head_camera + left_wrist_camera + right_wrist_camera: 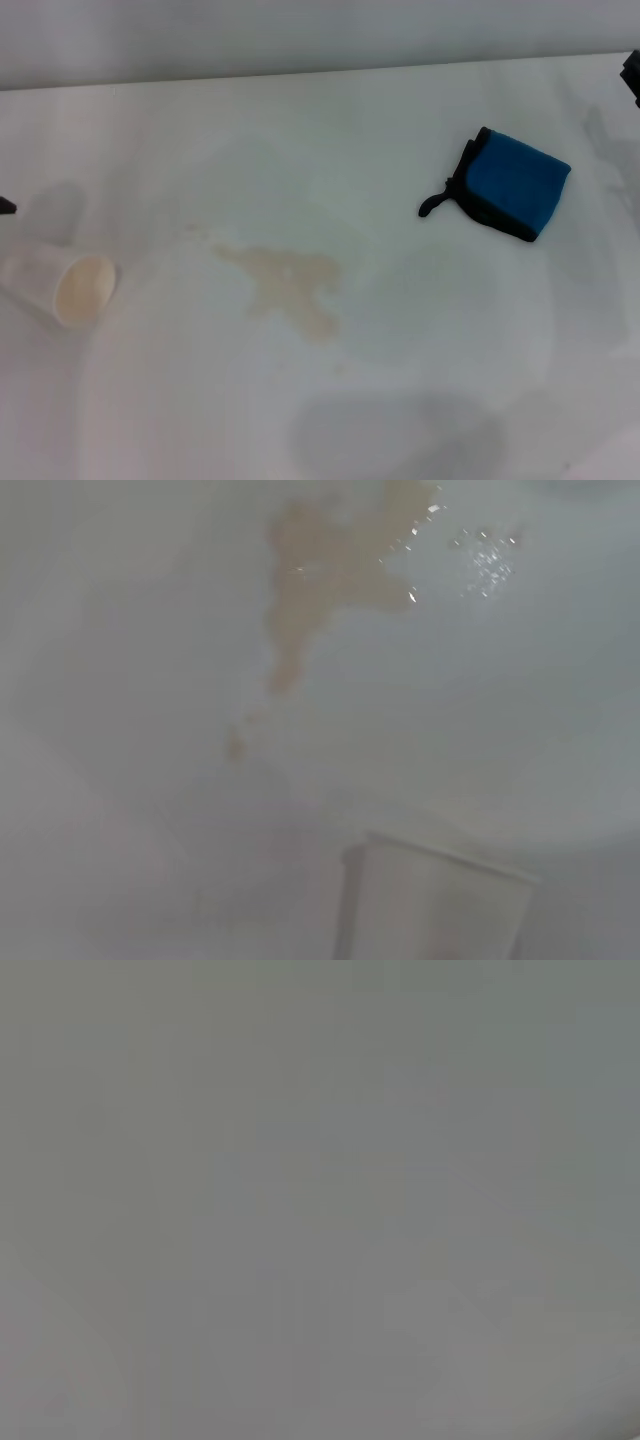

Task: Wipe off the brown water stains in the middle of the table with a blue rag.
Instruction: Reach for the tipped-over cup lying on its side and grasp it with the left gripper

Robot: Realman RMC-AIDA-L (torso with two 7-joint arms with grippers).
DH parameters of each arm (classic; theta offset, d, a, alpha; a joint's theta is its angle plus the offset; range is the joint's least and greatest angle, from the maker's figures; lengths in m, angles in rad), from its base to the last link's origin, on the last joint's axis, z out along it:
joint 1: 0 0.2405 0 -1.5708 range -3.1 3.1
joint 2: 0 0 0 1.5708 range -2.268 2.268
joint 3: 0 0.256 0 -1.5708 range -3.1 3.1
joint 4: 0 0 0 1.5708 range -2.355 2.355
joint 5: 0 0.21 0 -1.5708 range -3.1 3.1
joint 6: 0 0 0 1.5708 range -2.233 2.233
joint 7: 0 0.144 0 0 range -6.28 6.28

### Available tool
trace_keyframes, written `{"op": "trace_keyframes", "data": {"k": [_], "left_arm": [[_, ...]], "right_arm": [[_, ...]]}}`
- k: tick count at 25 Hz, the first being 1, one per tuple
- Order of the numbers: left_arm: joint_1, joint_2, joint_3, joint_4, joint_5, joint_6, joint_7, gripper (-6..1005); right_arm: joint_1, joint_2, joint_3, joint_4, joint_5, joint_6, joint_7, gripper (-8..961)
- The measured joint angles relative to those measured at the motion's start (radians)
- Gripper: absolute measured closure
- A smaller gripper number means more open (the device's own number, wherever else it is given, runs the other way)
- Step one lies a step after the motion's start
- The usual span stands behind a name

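The brown water stains (290, 283) form a pale tan splotch in the middle of the white table (320, 140); they also show in the left wrist view (320, 575). The blue rag (510, 185), folded, with black trim and a short loop tail, lies on the table at the back right. A dark bit of my right gripper (632, 75) shows at the right edge, beyond the rag. A dark tip of my left gripper (5, 206) shows at the left edge. Neither touches anything. The right wrist view shows only plain grey.
A white cup (62, 285) lies on its side at the left, its cream inside facing right; it also shows in the left wrist view (435, 905). The table's far edge (300, 72) meets a grey wall.
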State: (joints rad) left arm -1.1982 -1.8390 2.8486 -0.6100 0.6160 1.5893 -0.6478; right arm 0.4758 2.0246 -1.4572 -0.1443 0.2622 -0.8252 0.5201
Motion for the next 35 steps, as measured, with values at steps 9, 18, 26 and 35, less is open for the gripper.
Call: {"op": "trace_keyframes", "data": {"k": [9,18,26,35], "left_arm": [[0.014,-0.032,-0.002,-0.037,-0.066,-0.071,0.164,173],[0.014,-0.078,-0.002,-0.042,-0.030,-0.078,0.208,173],[0.022,-0.124,-0.002,-0.017,-0.021,-0.189,0.211,174],[0.040,-0.149,-0.002,0.052,-0.013,-0.275,0.201,174]], "right_arm": [[0.018,0.002,0.000,-0.001,0.035,0.006,0.001,96],[0.019,0.003,0.000,-0.005,0.048,0.011,0.006,96],[0.009,0.003,0.000,-0.007,0.048,0.011,0.006,97],[0.009,0.003,-0.001,-0.006,0.048,0.012,0.005,97]]}}
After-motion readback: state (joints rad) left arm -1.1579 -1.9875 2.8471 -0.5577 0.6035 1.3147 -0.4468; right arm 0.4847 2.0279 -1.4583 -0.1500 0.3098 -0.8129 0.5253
